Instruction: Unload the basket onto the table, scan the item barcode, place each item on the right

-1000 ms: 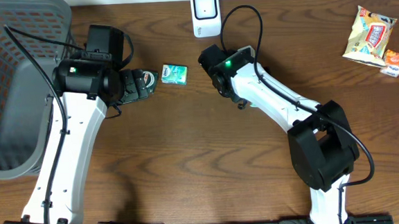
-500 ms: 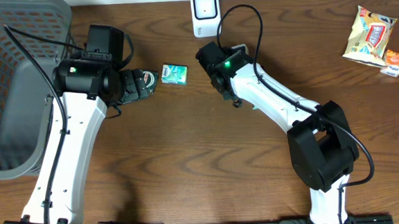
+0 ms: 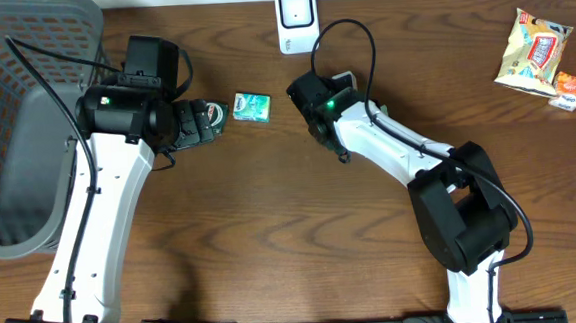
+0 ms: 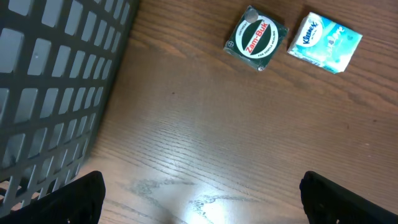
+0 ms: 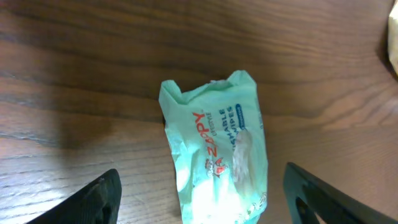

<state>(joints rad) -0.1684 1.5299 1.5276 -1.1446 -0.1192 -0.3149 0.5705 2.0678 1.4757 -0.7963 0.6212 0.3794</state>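
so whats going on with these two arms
Nothing is held yet. The right pincer hangs open over a green wipes pack lying on the table, probably about to pick it up for the white scanner. The left pincer is open too, beside the basket, with a tin and a tissue pack ahead of it.

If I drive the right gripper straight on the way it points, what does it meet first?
Most likely the green wipes packet, lying on the table straight ahead of the right gripper, centred between its open jaws. The gap to it is unclear.
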